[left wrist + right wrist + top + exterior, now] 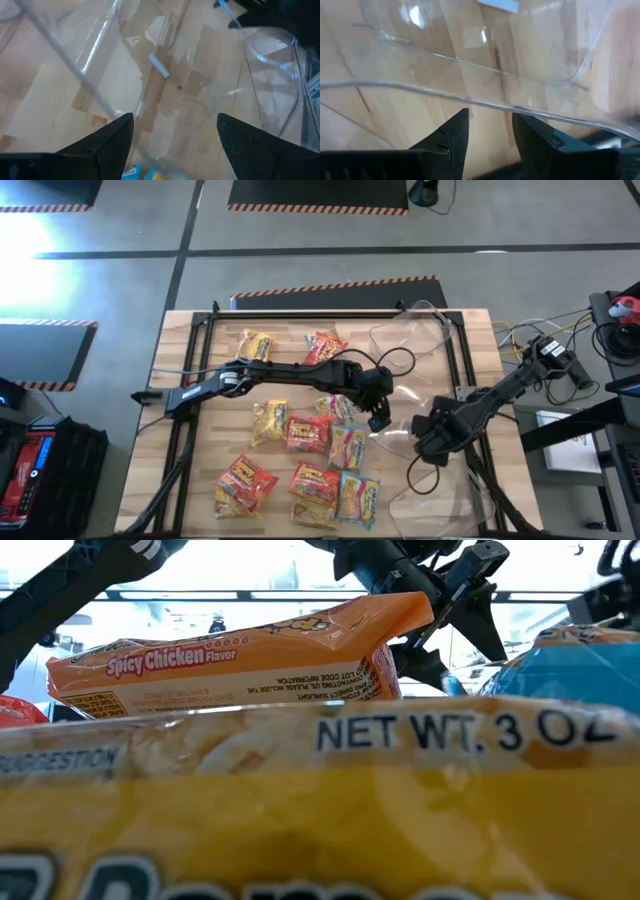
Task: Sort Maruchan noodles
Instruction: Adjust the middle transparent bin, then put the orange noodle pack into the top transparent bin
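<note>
Packets (pixel 305 460) lie scattered mid-worktop (pixel 180 470), light, crinkly, slippery; pinch a crimped edge. Left claw (pixel 378 418) spread, empty, above clear tub. Right claw (pixel 432 435) half-parted beside clear tub (pixel 425 335).

Even overhead light is washing the wooden table (pixel 200 480) bright, shadows staying soft under the arms. Low down, the windows behind are blowing out white, turning the arm parts into silhouettes, and the nearest yellow packet (pixel 320 810) is sitting so close it is smearing out of focus. Glare is streaking along the clear plastic tub (pixel 100 45) edges in both wrist views, where everything is looking soft and hazy.
</note>
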